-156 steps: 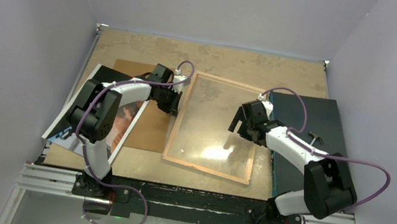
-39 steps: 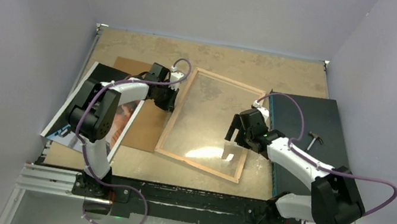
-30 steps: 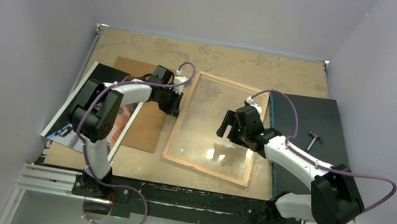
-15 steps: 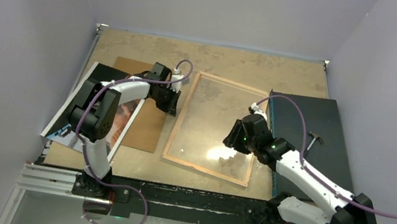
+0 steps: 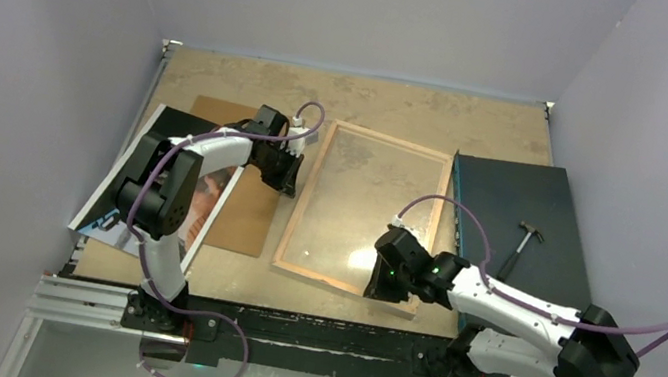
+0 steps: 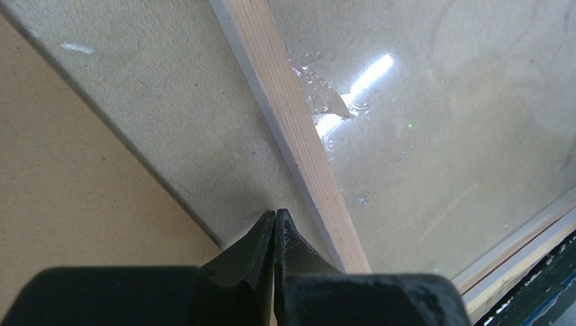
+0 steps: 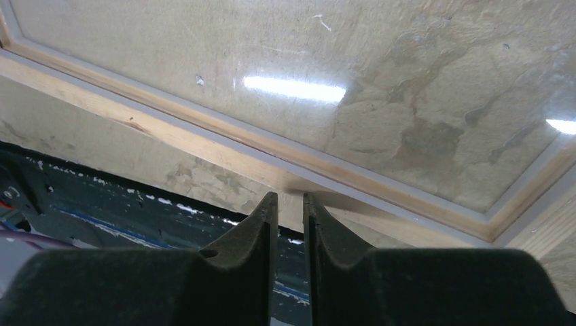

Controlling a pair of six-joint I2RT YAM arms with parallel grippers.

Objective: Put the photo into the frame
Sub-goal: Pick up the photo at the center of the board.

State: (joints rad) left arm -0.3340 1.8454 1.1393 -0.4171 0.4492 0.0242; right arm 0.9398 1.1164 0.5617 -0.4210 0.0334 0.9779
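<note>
The frame (image 5: 297,211) lies wood side up in the middle of the table, with a clear sheet (image 5: 362,208) in it. Its rail (image 6: 299,136) runs just right of my left gripper (image 6: 274,214), which is shut and empty, tips on the table beside the left rail (image 5: 288,181). My right gripper (image 5: 377,285) hangs low at the frame's near rail (image 7: 170,129), close to the near right corner. Its jaws (image 7: 291,197) stand a narrow gap apart with nothing between them. The photo (image 5: 206,204) lies face up at the left, partly under my left arm.
A brown backing board (image 5: 246,205) lies between photo and frame, its edge close to the left fingertips (image 6: 68,190). A dark mat (image 5: 512,191) with a hammer (image 5: 526,237) covers the right side. The table's black near edge (image 7: 102,204) is just under the right fingers.
My right arm has swung from over the frame's middle toward its near rail, and its jaws have closed from wide to a narrow gap. The left arm has stayed put.
</note>
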